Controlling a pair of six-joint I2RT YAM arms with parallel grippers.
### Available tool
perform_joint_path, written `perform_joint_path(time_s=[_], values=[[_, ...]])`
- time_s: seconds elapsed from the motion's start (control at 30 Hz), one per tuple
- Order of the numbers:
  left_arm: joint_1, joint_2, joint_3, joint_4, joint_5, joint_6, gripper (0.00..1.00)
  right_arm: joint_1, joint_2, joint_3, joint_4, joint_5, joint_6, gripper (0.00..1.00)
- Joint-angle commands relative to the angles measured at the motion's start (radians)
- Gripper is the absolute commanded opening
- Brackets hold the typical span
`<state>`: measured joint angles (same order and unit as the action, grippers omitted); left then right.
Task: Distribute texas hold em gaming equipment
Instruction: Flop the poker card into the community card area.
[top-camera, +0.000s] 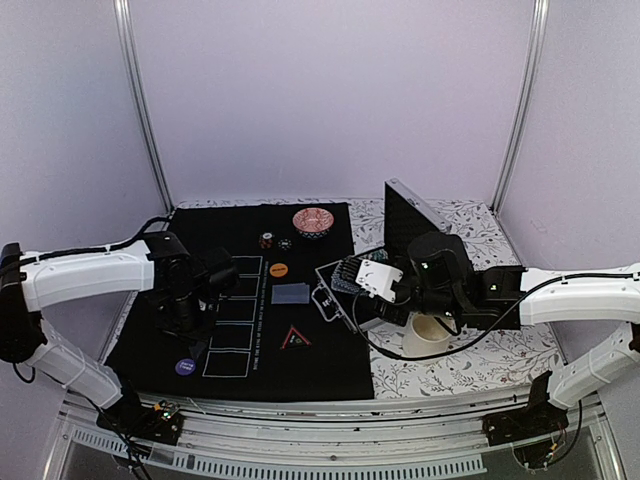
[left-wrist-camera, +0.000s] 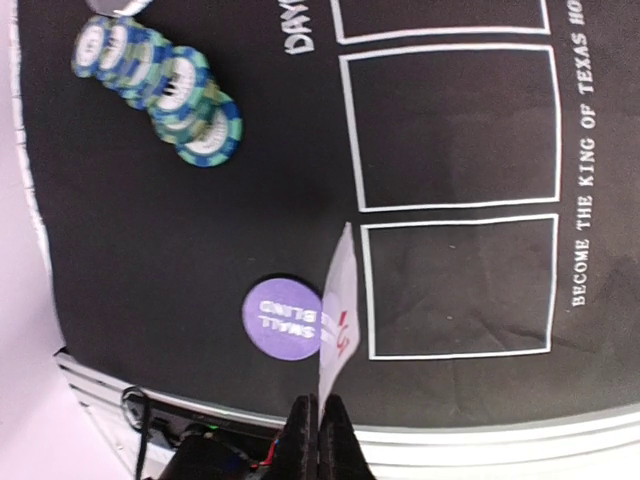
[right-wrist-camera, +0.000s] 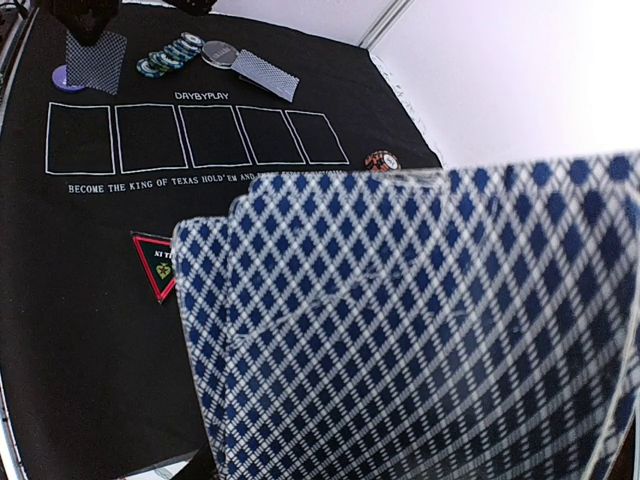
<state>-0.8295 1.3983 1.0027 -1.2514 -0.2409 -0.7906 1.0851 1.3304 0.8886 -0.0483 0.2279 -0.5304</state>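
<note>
While your left gripper is pinching a single playing card between closed fingers, you are sitting in the middle of a deal. The card is hanging on edge above the black mat, just beside the purple disc marked small blind and next to the end box of the printed row of boxes. Your right gripper is holding the stack of cards clear of the table. Its fingers are hidden behind the blue diamond backs, so I am judging it clamped on that stack rather than seeing it.

Next you are probably looking at lowering the card flat onto the mat before letting go. That is calling for a wrist turn, since released on edge the card is likely to tip where it pleases. Whether it is meant for the box or for the spot by the disc, I cannot tell.

Elsewhere on the mat, a spilled row of blue-green chips is lying near the left gripper, and the red triangle marker is resting near the front. A red bowl is sitting at the mat's far edge. A white cup is standing on the flower-patterned tabletop. Pale lilac wall panels are closing in the booth.
</note>
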Motion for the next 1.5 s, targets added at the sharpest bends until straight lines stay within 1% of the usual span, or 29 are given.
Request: perform_joint_path(time_s=[0.0, 0.13, 0.33, 0.5, 1.03, 1.17, 1.2, 1.3, 1.33, 1.47], values=[[-0.017, 0.010, -0.045, 0.106, 0.095, -0.005, 0.00, -0.002, -0.035, -0.005, 0.010, 0.001, 0.019, 0.43], [-0.035, 0.041, -0.078, 0.165, 0.137, -0.005, 0.00, -0.002, -0.040, -0.007, 0.011, 0.003, 0.018, 0.43], [-0.081, 0.105, -0.073, 0.250, 0.192, -0.003, 0.00, -0.002, -0.039, -0.007, 0.011, 0.005, 0.020, 0.43], [-0.086, 0.113, -0.117, 0.345, 0.248, -0.009, 0.00, -0.002, -0.043, -0.005, 0.004, 0.009, 0.020, 0.43], [-0.060, 0.119, -0.173, 0.471, 0.246, -0.064, 0.00, -0.003, -0.054, -0.012, 0.001, 0.011, 0.020, 0.43], [-0.056, 0.120, -0.179, 0.468, 0.258, -0.060, 0.07, -0.002, -0.053, -0.012, 0.003, 0.011, 0.021, 0.43], [-0.057, 0.121, -0.179, 0.470, 0.262, -0.059, 0.11, -0.003, -0.052, -0.013, 0.003, 0.011, 0.020, 0.43], [-0.057, 0.119, -0.185, 0.480, 0.289, -0.057, 0.25, -0.002, -0.050, -0.011, 0.007, 0.012, 0.020, 0.43], [-0.056, 0.118, -0.185, 0.483, 0.296, -0.053, 0.28, -0.002, -0.050, -0.011, 0.007, 0.011, 0.018, 0.43], [-0.056, 0.107, -0.177, 0.491, 0.314, -0.054, 0.30, -0.002, -0.048, -0.009, 0.007, 0.014, 0.017, 0.43]])
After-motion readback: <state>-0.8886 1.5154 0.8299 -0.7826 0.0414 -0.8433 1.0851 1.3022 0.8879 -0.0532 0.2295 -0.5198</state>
